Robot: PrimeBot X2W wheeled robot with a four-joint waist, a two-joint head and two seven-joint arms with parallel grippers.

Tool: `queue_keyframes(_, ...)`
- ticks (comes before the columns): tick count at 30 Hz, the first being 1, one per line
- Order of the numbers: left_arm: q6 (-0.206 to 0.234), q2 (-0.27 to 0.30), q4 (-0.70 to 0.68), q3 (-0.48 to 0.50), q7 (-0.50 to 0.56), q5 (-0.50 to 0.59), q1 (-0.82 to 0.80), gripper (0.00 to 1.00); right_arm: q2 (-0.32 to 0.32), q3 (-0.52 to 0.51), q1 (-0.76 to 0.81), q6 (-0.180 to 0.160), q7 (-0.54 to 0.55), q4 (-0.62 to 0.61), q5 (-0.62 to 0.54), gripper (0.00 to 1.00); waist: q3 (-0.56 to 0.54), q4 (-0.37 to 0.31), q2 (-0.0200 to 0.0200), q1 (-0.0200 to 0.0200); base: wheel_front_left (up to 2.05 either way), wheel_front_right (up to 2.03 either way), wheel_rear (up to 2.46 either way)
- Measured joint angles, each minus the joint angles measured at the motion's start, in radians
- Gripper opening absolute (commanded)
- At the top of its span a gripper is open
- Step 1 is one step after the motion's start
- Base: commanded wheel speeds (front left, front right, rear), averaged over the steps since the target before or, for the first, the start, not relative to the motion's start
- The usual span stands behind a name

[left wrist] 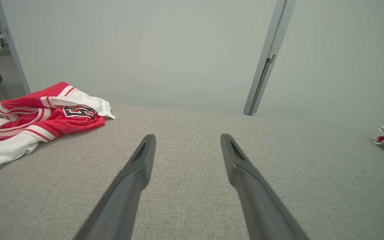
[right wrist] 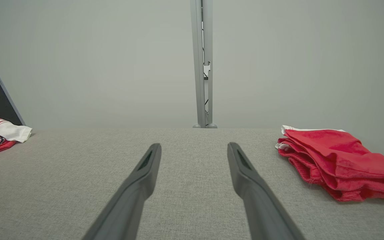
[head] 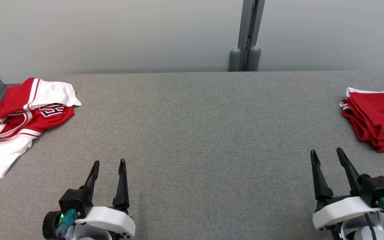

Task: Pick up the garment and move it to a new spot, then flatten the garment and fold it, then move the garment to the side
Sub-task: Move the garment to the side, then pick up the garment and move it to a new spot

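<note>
Both empty, jaws spread: left gripper [head: 109,161], right gripper [head: 326,150]. Crumpled red-and-white jersey [head: 28,113] far left on grey fabric tabletop [head: 192,133]; folded red garment pile [head: 377,116] far right.

The left tool [head: 109,161] sits at the lower left of the head view. Its two dark fingers [head: 122,183] point forward and are spread wide apart. The right tool [head: 326,150] sits at the lower right with its fingers equally parted and leaning slightly to the left. Each tool is mounted on a white wrist housing [head: 110,218] with a black block [head: 75,201] beside it. In each wrist view, both fingers rise from the bottom edge with their tips well apart.
</note>
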Motion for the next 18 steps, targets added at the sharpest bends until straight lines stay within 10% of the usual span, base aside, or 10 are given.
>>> queue_keyframes(18, -0.008, -0.002, 0.006, -0.006, 0.000, 0.011, 0.002, 1.00, 0.000, 0.011, 0.016, 0.000, 0.000, 0.019, 0.013, 1.00, -0.027, 0.010, 0.0000, 0.0000, 0.00, 0.00, 0.00)
